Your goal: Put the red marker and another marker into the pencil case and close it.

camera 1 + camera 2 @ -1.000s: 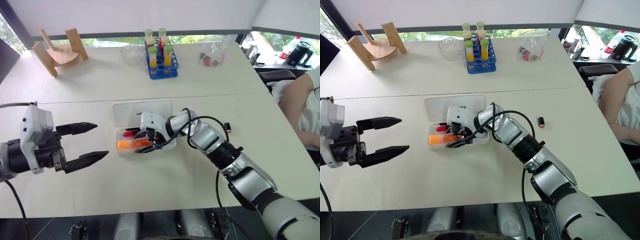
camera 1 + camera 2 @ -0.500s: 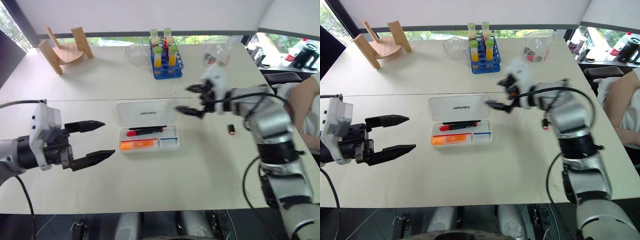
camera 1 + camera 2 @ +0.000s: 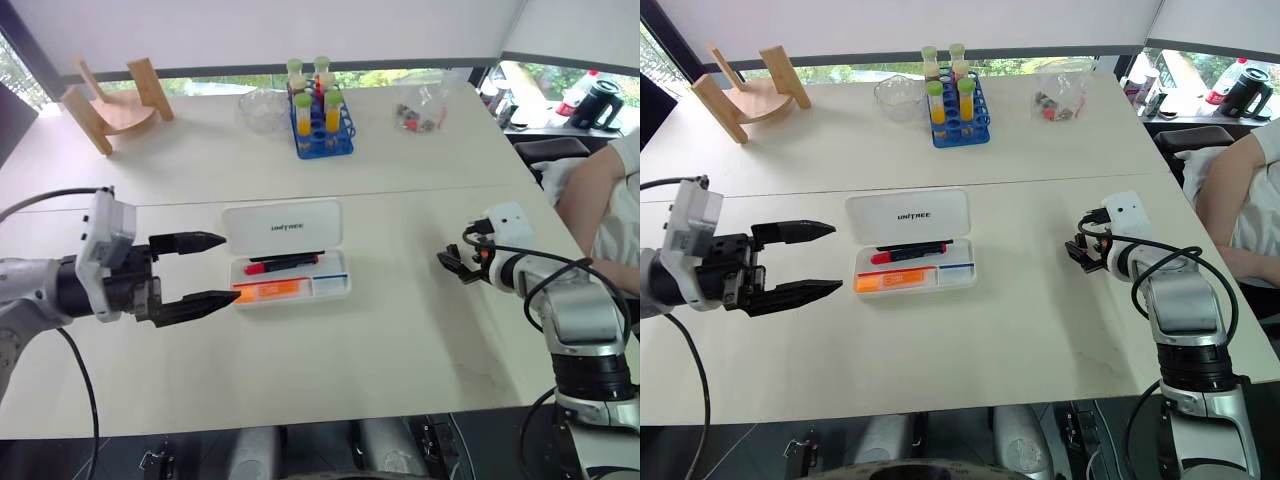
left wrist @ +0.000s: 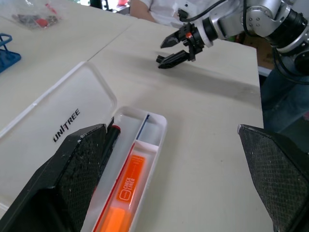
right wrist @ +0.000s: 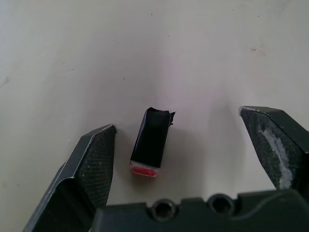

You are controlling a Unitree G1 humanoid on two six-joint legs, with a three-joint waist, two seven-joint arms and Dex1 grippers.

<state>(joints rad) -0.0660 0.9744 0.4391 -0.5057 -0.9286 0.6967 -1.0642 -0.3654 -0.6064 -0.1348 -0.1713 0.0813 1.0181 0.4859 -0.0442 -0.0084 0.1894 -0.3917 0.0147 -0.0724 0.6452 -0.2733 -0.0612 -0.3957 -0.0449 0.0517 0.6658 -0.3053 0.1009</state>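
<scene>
Pencil case (image 3: 288, 250) sits open at centre of the white counter (image 3: 400, 330), lid laid flat toward the upper side, printed text on it. Red marker (image 3: 283, 264) lies in the tray's upper slot; orange highlighter (image 3: 268, 291) in the slot below it, along the lower edge. Thin red-and-blue pen (image 3: 952, 269) lies lengthwise between them in the tray. Left gripper (image 3: 215, 270) at left of frame, fingers (image 3: 190, 241) spread wide, grasping nothing, tips just beside the case's left end. Right gripper (image 5: 186, 154) at right of frame, fingers (image 5: 91, 164) released and wide, hovering over a small black block with a red end (image 5: 150, 142) on the counter, not touching it. Blue tube rack (image 3: 322, 125), glass bowl (image 3: 262, 110), wooden stand (image 3: 110, 100) and clear bag (image 3: 420, 112) along the top. Person's arm (image 3: 600, 200) at right edge.
</scene>
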